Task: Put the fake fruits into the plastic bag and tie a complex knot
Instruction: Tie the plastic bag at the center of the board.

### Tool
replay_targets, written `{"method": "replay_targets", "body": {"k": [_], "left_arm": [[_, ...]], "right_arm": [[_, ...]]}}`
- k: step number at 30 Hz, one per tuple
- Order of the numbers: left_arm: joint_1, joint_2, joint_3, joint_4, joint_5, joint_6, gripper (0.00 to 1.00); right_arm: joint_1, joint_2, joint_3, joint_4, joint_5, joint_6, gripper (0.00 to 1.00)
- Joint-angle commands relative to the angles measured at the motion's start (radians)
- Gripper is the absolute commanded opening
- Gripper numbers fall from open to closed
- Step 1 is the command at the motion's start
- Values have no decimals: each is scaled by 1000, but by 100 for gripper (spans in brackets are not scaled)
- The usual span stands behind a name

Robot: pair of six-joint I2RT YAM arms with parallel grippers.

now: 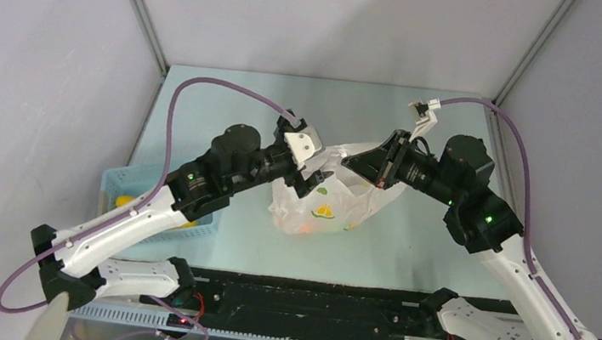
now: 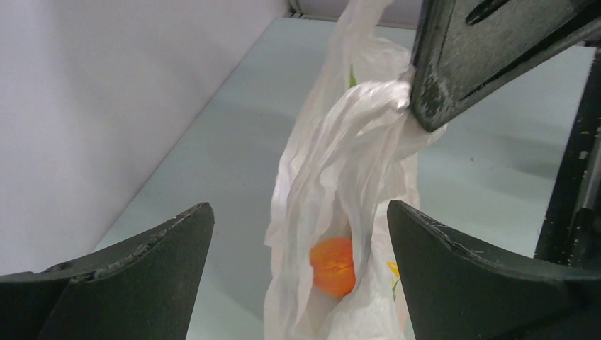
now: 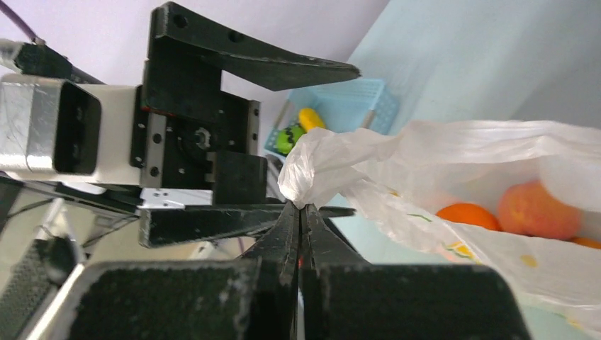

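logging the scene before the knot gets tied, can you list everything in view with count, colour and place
plastic bag: one, translucent white with yellow-green prints, mid table
fake fruits: at least two showing, orange and peach-red, inside the bag
basket: one, light blue, left side of the table
yellow fruit: one, yellow, in the basket
green item: one, green, in the basket beside the yellow fruit
table: one, pale blue-green
cables: two, purple, one along each arm
left claw: one, black, open, facing the bag
right claw: one, black, shut on a bunched strip of the bag
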Motion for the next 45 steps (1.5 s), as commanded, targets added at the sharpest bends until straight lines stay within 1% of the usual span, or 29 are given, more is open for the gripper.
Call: {"method": "replay_targets", "body": {"k": [1, 9, 11, 12, 13, 14, 15, 16, 17, 18, 19, 20, 22, 23, 24, 25, 26, 27, 28, 29, 30, 31, 32, 33, 34, 36, 38, 42, 45], "left_arm": [[-9, 32, 69, 74, 88, -36, 100], [-9, 90, 44, 151, 147, -128, 99], [-9, 99, 22, 193, 170, -175, 90], [-9, 101, 5, 223, 179, -189, 79], [-9, 101, -3, 240, 183, -218, 74], [-9, 96, -21, 269, 188, -231, 66], [-10, 94, -33, 282, 190, -256, 60], [-10, 89, -55, 307, 199, -266, 47], [-10, 88, -64, 316, 204, -285, 40], [-9, 85, -76, 323, 221, -295, 27], [-8, 85, -79, 320, 228, -297, 21], [-2, 84, -79, 306, 248, -311, 12], [22, 79, -81, 289, 303, -345, 2], [35, 74, -84, 283, 334, -359, 1], [66, 74, -84, 280, 412, -391, 0], [82, 76, -80, 269, 459, -407, 0], [110, 79, -73, 256, 543, -431, 0], [120, 86, -58, 217, 621, -436, 0], [136, 91, -48, 190, 656, -434, 0], [142, 100, -24, 130, 721, -427, 0], [153, 106, -11, 99, 752, -407, 0], [157, 115, 13, 38, 813, -387, 0], [168, 121, 21, 15, 837, -376, 0], [173, 125, 33, -29, 880, -355, 0], [181, 126, 38, -50, 895, -344, 0], [185, 127, 52, -103, 930, -314, 0], [189, 134, 60, -142, 978, -283, 0], [192, 162, 90, -236, 1055, -231, 0], [191, 175, 88, -254, 1100, -216, 0]], "right_arm": [[-3, -5, 40, 63, -35, 123, 0], [-2, -15, 40, 86, -22, 153, 0], [1, -17, 40, 98, -17, 157, 0], [3, -18, 40, 99, -6, 155, 0], [5, -19, 40, 98, 2, 153, 0], [6, -22, 40, 98, 17, 148, 0], [7, -24, 40, 97, 30, 145, 0], [8, -25, 40, 95, 37, 138, 0], [10, -27, 40, 94, 51, 135, 0], [10, -28, 40, 94, 57, 126, 0], [10, -30, 40, 95, 63, 114, 0], [8, -31, 40, 97, 67, 107, 3], [5, -40, 40, 102, 75, 81, 14], [1, -46, 40, 104, 76, 52, 24], [-1, -50, 40, 108, 76, 34, 28], [-4, -58, 40, 111, 76, -11, 35], [-5, -62, 40, 117, 74, -41, 42], [-5, -69, 39, 120, 63, -112, 46], [-5, -72, 39, 128, 51, -153, 52], [-5, -77, 35, 133, 19, -247, 55], [-5, -81, 30, 142, -7, -300, 59], [-5, -90, 17, 147, -65, -414, 61], [-2, -106, 9, 153, -117, -466, 65], [1, -111, -12, 153, -139, -573, 67], [8, -126, -22, 158, -170, -624, 70], [23, -143, -55, 165, -214, -793, 74], [37, -152, -78, 153, -261, -914, 77], [53, -137, -86, 127, -317, -1030, 81], [55, -115, -88, 143, -388, -1037, 82]]}}
